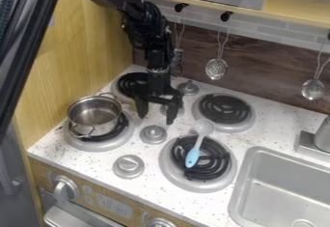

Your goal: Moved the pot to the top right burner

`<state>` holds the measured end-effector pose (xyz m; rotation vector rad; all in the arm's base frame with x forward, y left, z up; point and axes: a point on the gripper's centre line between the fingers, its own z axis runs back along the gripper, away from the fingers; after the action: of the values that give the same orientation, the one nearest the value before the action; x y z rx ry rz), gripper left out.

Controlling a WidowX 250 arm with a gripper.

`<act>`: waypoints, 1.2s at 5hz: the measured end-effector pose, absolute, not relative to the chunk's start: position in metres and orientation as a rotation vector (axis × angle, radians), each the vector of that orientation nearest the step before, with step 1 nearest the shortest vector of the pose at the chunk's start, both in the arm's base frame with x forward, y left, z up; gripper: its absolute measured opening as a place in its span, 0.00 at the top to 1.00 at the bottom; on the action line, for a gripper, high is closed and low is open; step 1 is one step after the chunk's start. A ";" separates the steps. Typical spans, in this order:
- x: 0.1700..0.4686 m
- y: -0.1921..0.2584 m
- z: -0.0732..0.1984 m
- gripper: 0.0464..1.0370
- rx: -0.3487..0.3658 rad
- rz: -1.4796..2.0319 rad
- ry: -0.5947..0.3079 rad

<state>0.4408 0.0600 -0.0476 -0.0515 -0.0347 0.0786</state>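
Your gripper (155,120) hung above the stove (111,157), between the pot and the top right burner (225,111), and it pointed down. Its fingers (170,114) were open, with a clear gap between them, and you had the pot outside of this gap. The pot (94,116) stood upright on the lower left burner (100,144), to one side of your gripper. It sat a little toward the back of that burner, so you could see more of the coil at its front side. Behind your gripper, the top left burner (131,84) was partly hidden from you. On the lower right burner (197,186) there lay a spoon (193,156), with its blue handle on the coil and its pale bowl directed to the top right burner. Between the left and the right burners you had a row of knobs (129,166). The sink (283,185) was at the right of the stove, and on the wall behind hung a strainer (216,69) and a ladle (313,90).
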 end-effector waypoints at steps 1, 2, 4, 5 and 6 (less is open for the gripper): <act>0.434 0.061 -0.036 0.04 -0.072 0.062 -0.054; 0.428 0.075 -0.015 0.04 -0.046 0.063 -0.115; 0.417 0.100 0.004 0.04 -0.038 0.084 -0.158; 0.406 0.116 0.003 0.04 -0.015 0.098 -0.110; 0.402 0.117 -0.008 0.04 0.020 0.071 -0.074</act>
<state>0.4020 0.1168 -0.0083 0.0199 -0.0741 0.0712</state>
